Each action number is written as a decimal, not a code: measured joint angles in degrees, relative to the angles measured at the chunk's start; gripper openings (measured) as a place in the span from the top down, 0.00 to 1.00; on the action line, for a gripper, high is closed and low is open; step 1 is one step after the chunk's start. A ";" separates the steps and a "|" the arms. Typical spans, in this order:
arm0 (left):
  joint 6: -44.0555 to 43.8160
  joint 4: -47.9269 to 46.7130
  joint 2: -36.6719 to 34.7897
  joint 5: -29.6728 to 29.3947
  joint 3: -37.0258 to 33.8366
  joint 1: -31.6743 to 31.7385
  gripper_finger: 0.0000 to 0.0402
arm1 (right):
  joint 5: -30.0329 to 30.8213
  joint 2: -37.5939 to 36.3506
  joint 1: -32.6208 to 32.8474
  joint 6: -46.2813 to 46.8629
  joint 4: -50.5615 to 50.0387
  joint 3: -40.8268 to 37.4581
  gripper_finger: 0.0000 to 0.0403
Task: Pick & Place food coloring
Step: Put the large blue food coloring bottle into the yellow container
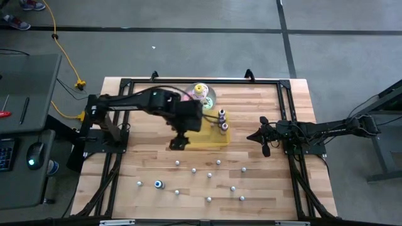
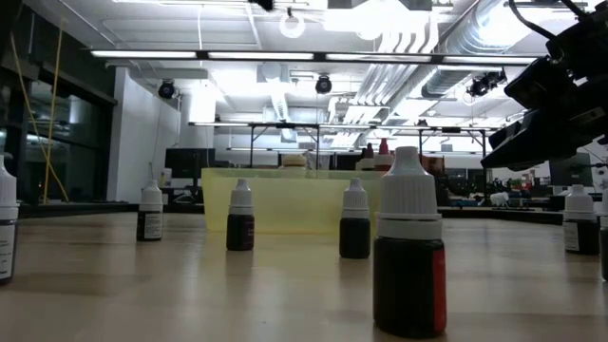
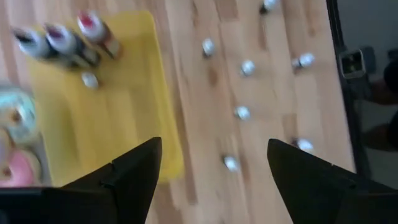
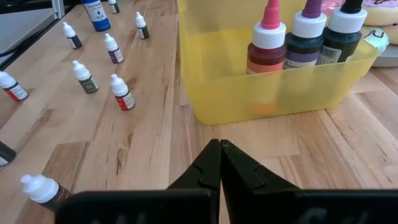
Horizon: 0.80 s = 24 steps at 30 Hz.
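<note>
The food coloring is several tiny pale-capped bottles (image 1: 209,174) standing on their bases, scattered over the near half of the wooden table; they also show in the low view (image 2: 354,220). One small bottle (image 3: 90,79) sits inside the translucent yellow tray (image 1: 212,135). My left gripper (image 1: 179,142) hangs open above the tray's near left corner; in its wrist view its fingers (image 3: 211,168) hold nothing. My right gripper (image 1: 264,142) waits shut, low over the table to the right of the tray (image 4: 273,87).
Three taller bottles (image 4: 305,37) with pink, purple and dark tops stand in the tray's far right corner. A round plate of pastel ring toys (image 1: 201,93) sits just beyond the tray. A larger blue bottle (image 1: 159,184) stands near the front left. Black frame rails (image 1: 295,169) border the table.
</note>
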 joint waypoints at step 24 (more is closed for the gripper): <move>-37.61 9.10 -17.16 1.54 -30.68 -17.20 0.30 | 0.00 0.00 0.00 0.00 0.16 0.00 1.00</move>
